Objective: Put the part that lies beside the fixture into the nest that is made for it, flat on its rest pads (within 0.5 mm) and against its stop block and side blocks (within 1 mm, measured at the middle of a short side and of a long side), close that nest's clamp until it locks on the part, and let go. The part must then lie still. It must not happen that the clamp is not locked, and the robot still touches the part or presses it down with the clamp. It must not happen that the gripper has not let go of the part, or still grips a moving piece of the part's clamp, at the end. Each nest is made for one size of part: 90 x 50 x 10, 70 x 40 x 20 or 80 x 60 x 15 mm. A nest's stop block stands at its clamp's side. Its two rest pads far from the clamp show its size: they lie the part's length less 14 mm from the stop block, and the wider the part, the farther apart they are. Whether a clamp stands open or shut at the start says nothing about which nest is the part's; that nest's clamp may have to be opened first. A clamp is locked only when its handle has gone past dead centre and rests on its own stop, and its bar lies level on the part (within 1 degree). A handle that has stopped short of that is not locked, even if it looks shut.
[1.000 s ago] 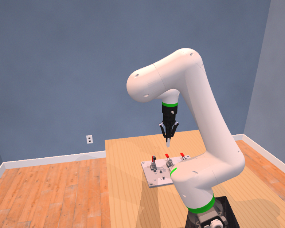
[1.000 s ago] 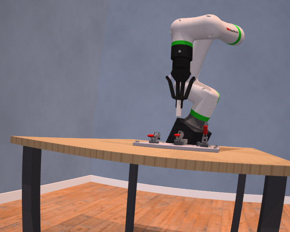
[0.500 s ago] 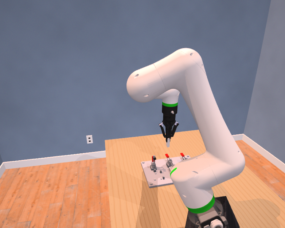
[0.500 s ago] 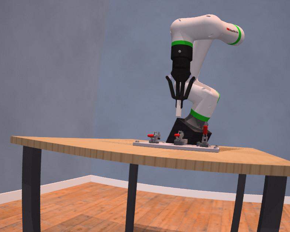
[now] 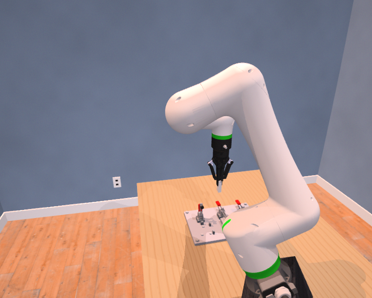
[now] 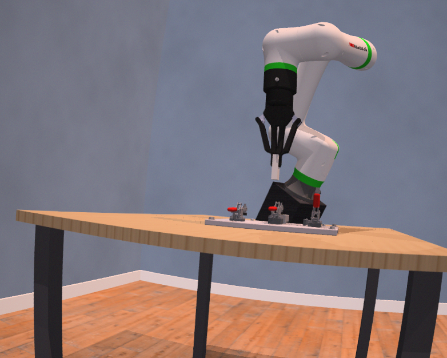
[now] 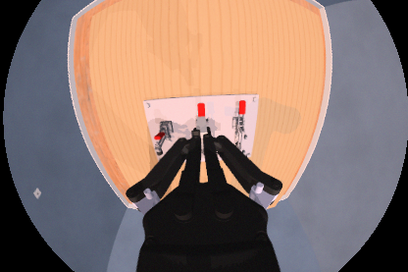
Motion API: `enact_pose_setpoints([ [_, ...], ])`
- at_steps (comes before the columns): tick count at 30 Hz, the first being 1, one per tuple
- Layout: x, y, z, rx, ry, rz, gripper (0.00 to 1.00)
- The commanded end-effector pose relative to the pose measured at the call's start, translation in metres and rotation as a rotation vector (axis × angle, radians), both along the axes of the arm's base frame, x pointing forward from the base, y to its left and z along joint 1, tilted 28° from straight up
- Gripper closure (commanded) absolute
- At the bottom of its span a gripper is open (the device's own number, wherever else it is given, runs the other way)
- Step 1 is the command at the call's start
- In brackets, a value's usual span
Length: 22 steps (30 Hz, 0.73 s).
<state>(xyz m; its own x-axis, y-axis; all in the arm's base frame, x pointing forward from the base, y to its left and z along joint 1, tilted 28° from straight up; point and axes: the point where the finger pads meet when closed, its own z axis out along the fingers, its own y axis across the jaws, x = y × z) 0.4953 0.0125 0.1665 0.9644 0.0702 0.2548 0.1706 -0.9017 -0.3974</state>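
My gripper (image 5: 219, 190) (image 6: 275, 178) (image 7: 201, 123) points down, shut on a pale block between its black fingertips, well above the fixture plate (image 5: 215, 237) (image 6: 231, 225) (image 7: 154, 105). The middle clamp's red handle (image 5: 218, 203) (image 6: 272, 208) (image 7: 201, 110) lies low, pointing away from its nest. The pale grey block (image 6: 285, 218), seemingly the part, is held in my gripper above the plate. Another red handle (image 5: 238, 202) (image 6: 232, 209) (image 7: 242, 107) also lies low. The third red handle (image 5: 199, 207) (image 6: 316, 200) (image 7: 159, 136) stands upright, its bar raised. Locking cannot be judged.
The fixture lies on the wooden table (image 5: 163, 224) (image 6: 139, 227) (image 7: 206, 39). My arm hides part of the plate in the top view, and my fingers hide its near part in the wrist view. Small pads and blocks stand on the plate. Bolts sit at its corners.
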Motion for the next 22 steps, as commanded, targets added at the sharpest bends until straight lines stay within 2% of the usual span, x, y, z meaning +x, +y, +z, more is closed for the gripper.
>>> enact_pose_setpoints([
  [1,0.0001,-0.0002,0.0002,0.0,0.0,0.0,1.0],
  [2,0.0001,-0.0002,0.0002,0.0,0.0,0.0,1.0],
  [3,0.0001,-0.0002,0.0002,0.0,0.0,0.0,0.0],
  [22,0.0001,-0.0002,0.0002,0.0,0.0,0.0,0.0],
])
